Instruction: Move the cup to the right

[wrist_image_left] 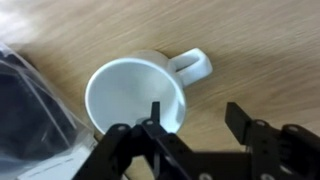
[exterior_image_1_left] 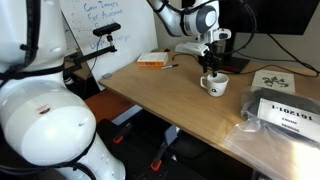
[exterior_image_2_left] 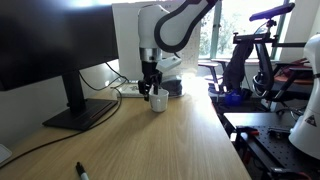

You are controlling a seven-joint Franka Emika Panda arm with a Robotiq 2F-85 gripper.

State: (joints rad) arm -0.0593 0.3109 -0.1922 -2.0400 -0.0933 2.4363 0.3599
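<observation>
Cup (exterior_image_1_left: 214, 85) upright on the wooden surface (exterior_image_1_left: 170, 105), small and white, directly beneath the gripper (exterior_image_1_left: 210, 70) in both exterior views (exterior_image_2_left: 157, 100). In the wrist view, cup (wrist_image_left: 135, 95) left of centre, mouth up, handle (wrist_image_left: 192, 64) out at 2 o'clock from the rim. Gripper (wrist_image_left: 195, 118) spread wide, clamping nothing: one finger (wrist_image_left: 155, 118) down inside the mouth near the wall at 4 o'clock, its mate (wrist_image_left: 238, 120) outside over bare wood, well clear of the cup. Cup wall between the two; contact on the inner side too close to call.

Clear plastic bag (wrist_image_left: 25, 110) with dark contents at 9 o'clock of the cup in the wrist view, just beside it, touching or not impossible to tell. Same bag (exterior_image_1_left: 285, 112) at 4 o'clock of the cup in an exterior view. Printed sheet (exterior_image_1_left: 270, 80) at 3 o'clock of the cup, near but apart. Flat orange-and-white item (exterior_image_1_left: 152, 62) at 10 o'clock, toward the far edge of the surface. Whiteboard (exterior_image_1_left: 110, 30) with handwriting beyond that, also at 10 o'clock. Dark monitor (exterior_image_2_left: 50, 50) on its stand at 9 o'clock of the cup in an exterior view, well apart. Marker (exterior_image_2_left: 82, 170) at 7 o'clock, close to the bottom of that view.
</observation>
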